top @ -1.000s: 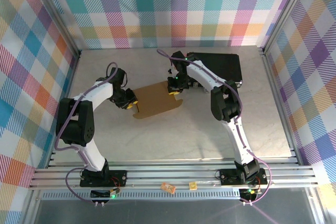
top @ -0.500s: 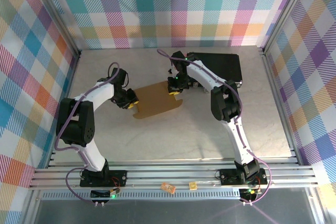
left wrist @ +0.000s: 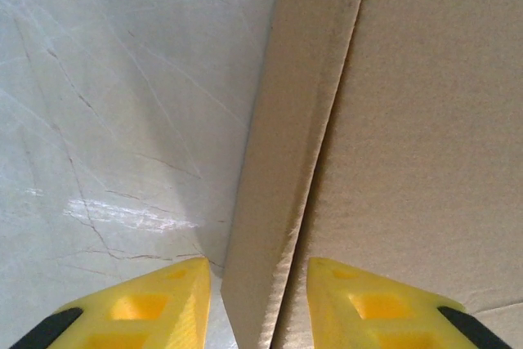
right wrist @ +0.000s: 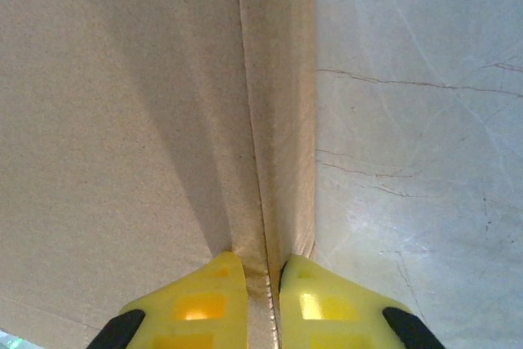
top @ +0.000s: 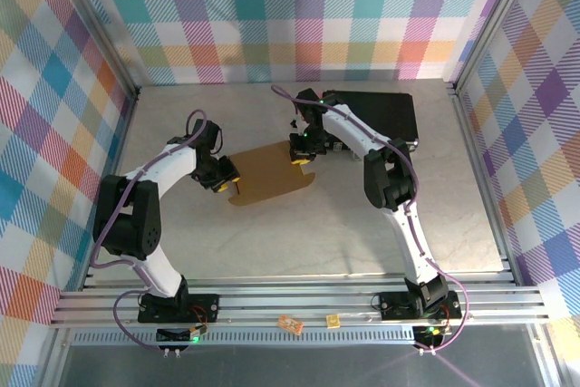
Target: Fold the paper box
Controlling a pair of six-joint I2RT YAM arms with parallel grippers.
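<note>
The paper box lies as a flat brown cardboard sheet in the middle of the table. My left gripper is at the sheet's left edge. In the left wrist view its yellow fingers stand apart on either side of a raised side flap, with a gap on each side, so the left gripper is open. My right gripper is at the sheet's far right edge. In the right wrist view the right gripper is shut on an upright flap of the paper box.
A larger black rectangular case lies at the back right, just behind the right arm. Pale marble tabletop stretches in front of the sheet. Metal frame rails and checked walls enclose the table.
The left gripper's jaws have spread a little around the flap and its wrist has shifted slightly. The right gripper keeps its pinch and the sheet has barely moved.
</note>
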